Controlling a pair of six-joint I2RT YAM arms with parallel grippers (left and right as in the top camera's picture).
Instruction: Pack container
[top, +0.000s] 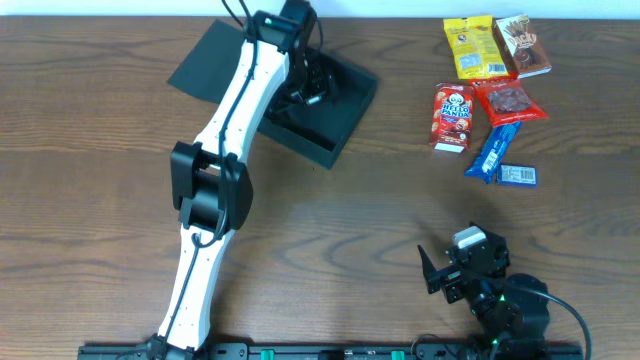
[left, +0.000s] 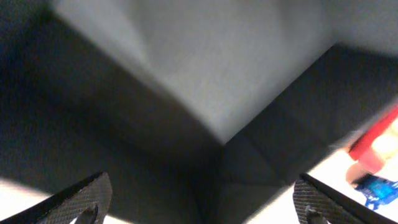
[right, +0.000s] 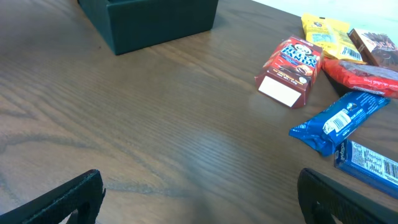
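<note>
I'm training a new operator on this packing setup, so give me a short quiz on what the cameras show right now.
1. True or false: the right gripper is holding something.
2. Which gripper is down at the dark box? A) left B) right C) both
3. How many snacks lie on the table outside the box?

Key:
1. False. It is open and empty.
2. A, the left gripper.
3. Six.
</note>
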